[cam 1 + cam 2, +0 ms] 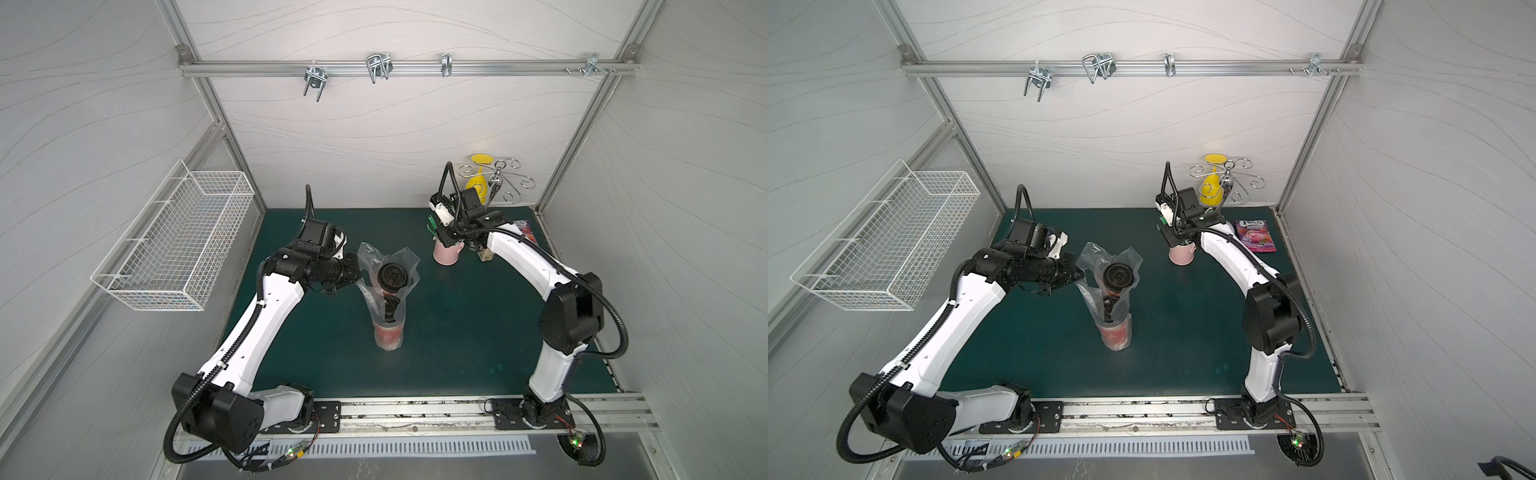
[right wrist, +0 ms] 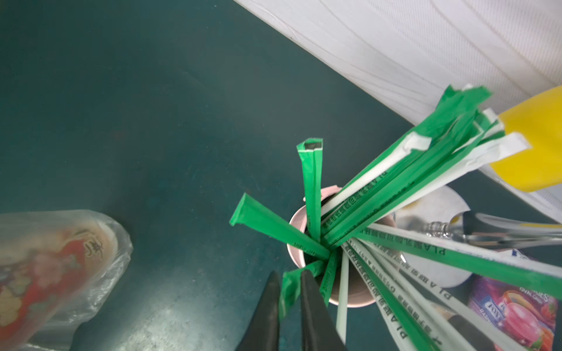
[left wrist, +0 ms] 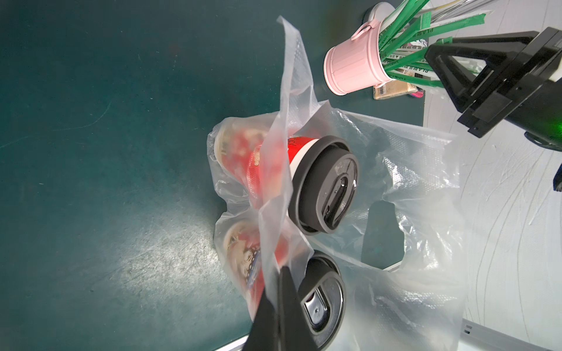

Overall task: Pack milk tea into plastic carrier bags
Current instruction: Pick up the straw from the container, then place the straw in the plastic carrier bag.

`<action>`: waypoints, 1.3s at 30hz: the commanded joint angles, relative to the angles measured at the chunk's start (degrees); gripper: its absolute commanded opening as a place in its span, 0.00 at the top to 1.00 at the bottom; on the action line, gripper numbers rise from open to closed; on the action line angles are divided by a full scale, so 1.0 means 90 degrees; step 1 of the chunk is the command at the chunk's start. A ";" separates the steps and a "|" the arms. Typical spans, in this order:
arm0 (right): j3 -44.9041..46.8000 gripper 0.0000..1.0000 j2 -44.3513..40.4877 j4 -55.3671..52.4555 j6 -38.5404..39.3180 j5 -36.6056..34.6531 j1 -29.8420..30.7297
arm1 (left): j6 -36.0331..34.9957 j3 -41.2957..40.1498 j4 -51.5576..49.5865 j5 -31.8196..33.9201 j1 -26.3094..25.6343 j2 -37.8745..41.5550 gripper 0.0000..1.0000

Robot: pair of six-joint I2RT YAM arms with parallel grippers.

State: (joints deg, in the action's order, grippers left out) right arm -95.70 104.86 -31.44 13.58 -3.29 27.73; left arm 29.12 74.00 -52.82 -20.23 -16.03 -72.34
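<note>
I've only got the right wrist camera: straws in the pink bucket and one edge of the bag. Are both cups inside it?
Observer: Yes. The left wrist view shows a milk tea cup and a second cup side by side inside the plastic bag, black lids on.
Operator: My right gripper is pinching a wrapped straw. What is the left doing?
Observer: The left gripper is shut on the bag's thin wall, next to the second cup's lid.
Operator: Is the bag standing?
Observer: Yes, in both top views it stands upright on the green mat, clear of the pink bucket.
</note>
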 commanded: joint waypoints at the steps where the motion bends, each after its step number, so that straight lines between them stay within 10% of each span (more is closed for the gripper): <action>1: -0.0157 0.87 0.0029 0.0225 0.0091 0.0113 -0.0023 | -0.0003 -0.0033 0.0168 -0.0067 0.0053 0.0100 1.00; 25: 0.0032 1.00 -0.2087 -0.0006 -0.0701 0.0831 0.0113 | 0.0028 -0.0146 0.0224 -0.0194 0.0208 0.0121 1.00; 39: 0.1475 1.00 -0.4103 0.1983 -0.1674 0.0977 0.2387 | 0.0035 -0.0149 0.0243 -0.0222 0.0229 0.0107 1.00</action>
State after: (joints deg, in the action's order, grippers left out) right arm -84.73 65.82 -17.54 0.78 4.80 47.27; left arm 29.32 72.51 -51.99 -21.69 -14.31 -72.07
